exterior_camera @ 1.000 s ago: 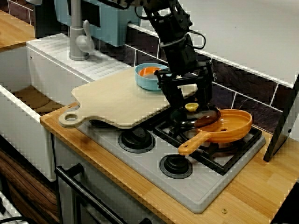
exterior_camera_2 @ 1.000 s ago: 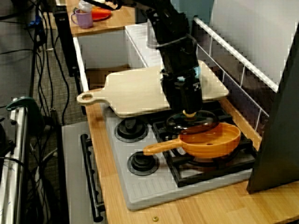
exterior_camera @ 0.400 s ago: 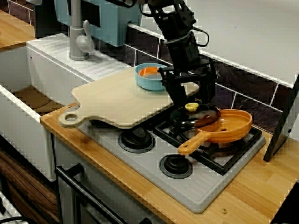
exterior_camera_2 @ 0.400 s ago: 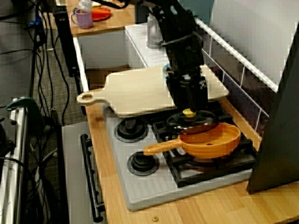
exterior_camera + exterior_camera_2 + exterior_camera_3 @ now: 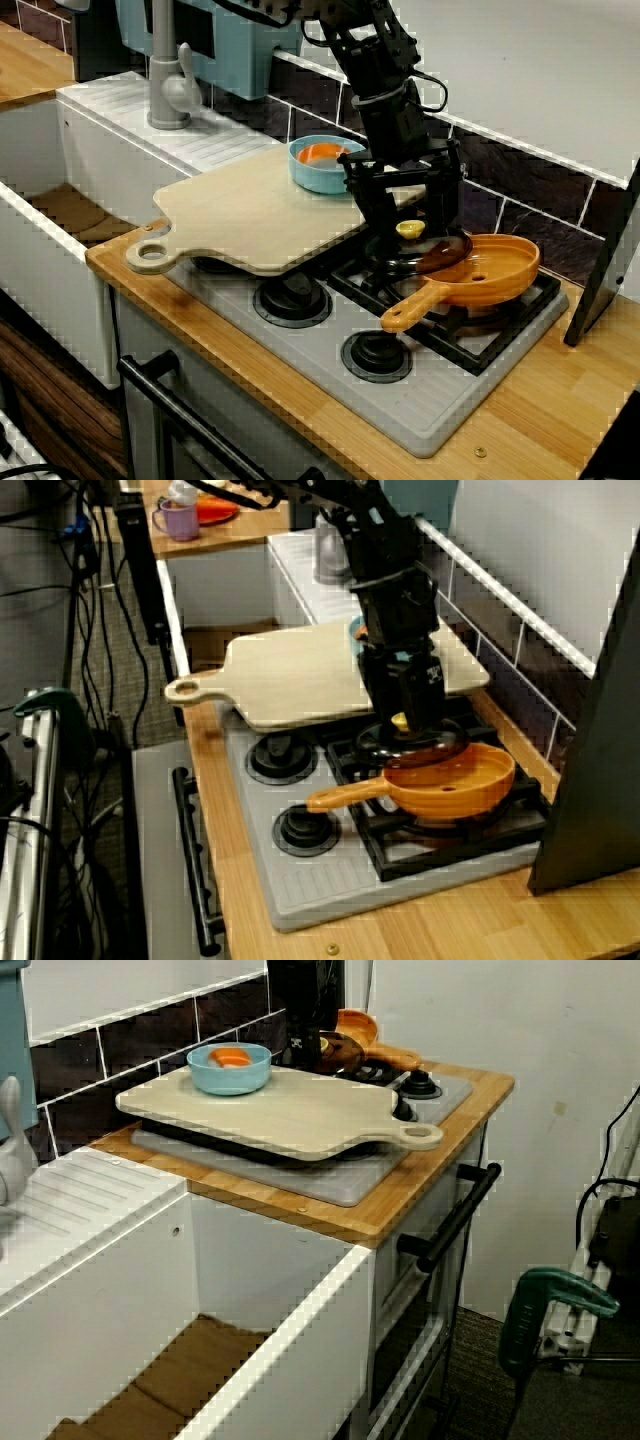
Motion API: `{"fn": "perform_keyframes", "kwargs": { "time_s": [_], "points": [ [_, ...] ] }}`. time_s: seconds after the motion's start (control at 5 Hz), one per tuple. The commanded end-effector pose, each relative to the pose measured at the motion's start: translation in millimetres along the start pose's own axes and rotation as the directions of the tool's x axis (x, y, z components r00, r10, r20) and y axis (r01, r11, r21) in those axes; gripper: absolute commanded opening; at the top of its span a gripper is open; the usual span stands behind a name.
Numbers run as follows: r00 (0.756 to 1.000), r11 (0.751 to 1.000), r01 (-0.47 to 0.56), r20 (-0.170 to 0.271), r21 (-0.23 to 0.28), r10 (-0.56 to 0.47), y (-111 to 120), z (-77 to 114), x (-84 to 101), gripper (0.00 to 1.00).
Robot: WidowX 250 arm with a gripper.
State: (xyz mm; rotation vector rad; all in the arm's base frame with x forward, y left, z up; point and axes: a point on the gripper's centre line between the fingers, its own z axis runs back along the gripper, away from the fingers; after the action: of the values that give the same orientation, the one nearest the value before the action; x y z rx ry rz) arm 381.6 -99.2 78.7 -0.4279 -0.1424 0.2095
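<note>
**Spread gripper straddles the lid knob at the back of the stove**

In the view from the front, the black gripper (image 5: pixel 413 236) hangs over the back burner of the flat grey stove top (image 5: pixel 430 395). It is released: its two fingers (image 5: pixel 384 222) stand wide apart, one on each side of the small yellow knob (image 5: pixel 409 229), and neither visibly presses on it. The knob crowns a round dark glass lid (image 5: pixel 420 252), which lies on the stove's black grate at the back. The lid's right edge overlaps the rim of the orange long-handled frying pan (image 5: pixel 490 268) on the same grate. A pale wooden cutting board with a ring handle (image 5: pixel 250 210) covers the stove's left end. A light blue bowl holding something orange (image 5: pixel 322 163) stands on the board's far corner, just beside the arm.

In the view from the stove end, the gripper (image 5: pixel 405 718) hides most of the knob, and only a sliver of yellow shows between its fingers. The lid (image 5: pixel 415 746) shows below it, touching the pan (image 5: pixel 450 780).

In the view from the sink end, the bowl (image 5: pixel 229 1068) and the board (image 5: pixel 280 1110) fill the near part of the stove. The lid (image 5: pixel 338 1052) and the pan (image 5: pixel 362 1028) are small at the stove's far end, and the spread of the fingers cannot be told there.
</note>
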Motion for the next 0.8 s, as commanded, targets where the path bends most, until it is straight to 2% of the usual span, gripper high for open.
{"fn": "perform_keyframes", "kwargs": {
  "time_s": [0.0, 0.2, 0.6],
  "points": [
    [0.999, 1.000, 0.011, 0.032, -0.005, -0.011, -8.1, 1.1, 8.3, 1.00],
    [1.000, 1.000, -0.002, 0.020, -0.010, 0.002, -7.1, -0.9, 9.7, 0.00],
    [0.999, 1.000, -0.007, 0.034, 0.013, 0.006, -3.0, -5.9, 8.1, 0.00]
  ]
}}
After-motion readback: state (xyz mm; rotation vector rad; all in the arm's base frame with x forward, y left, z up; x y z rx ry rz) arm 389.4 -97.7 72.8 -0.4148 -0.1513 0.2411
